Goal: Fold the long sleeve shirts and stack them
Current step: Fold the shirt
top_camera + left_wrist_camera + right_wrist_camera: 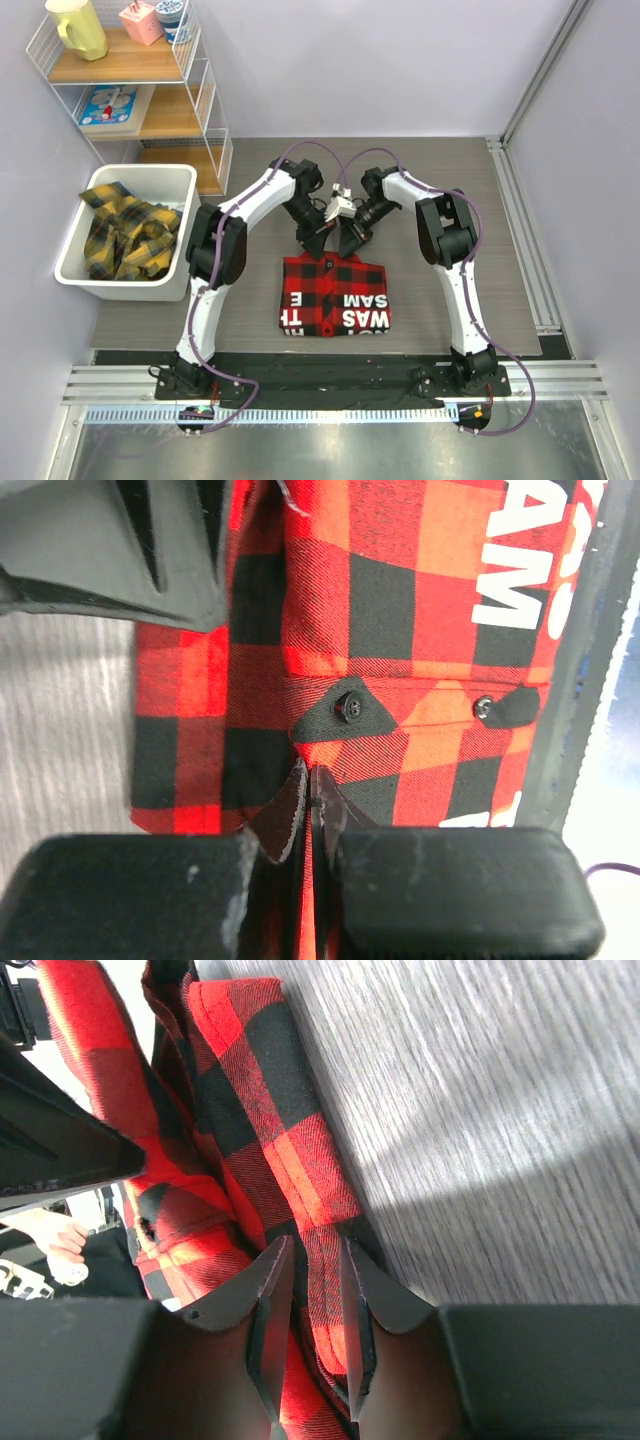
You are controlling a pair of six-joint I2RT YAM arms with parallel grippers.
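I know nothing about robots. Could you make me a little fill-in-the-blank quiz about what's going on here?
1. The shirt on the table is checked black and ____.
2. The left end effector and the right end effector each pinch that ____.
3. The white bin holds shirts checked black and ____.
Missing words: red; shirt; yellow.

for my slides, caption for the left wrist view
Close-up: left fingers pinch the red-and-black shirt near a black button

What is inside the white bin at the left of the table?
Crumpled yellow-and-black checked shirts fill the white bin. How many lie there, and whether anything sits beneath them, cannot be seen because the heap covers the bottom.
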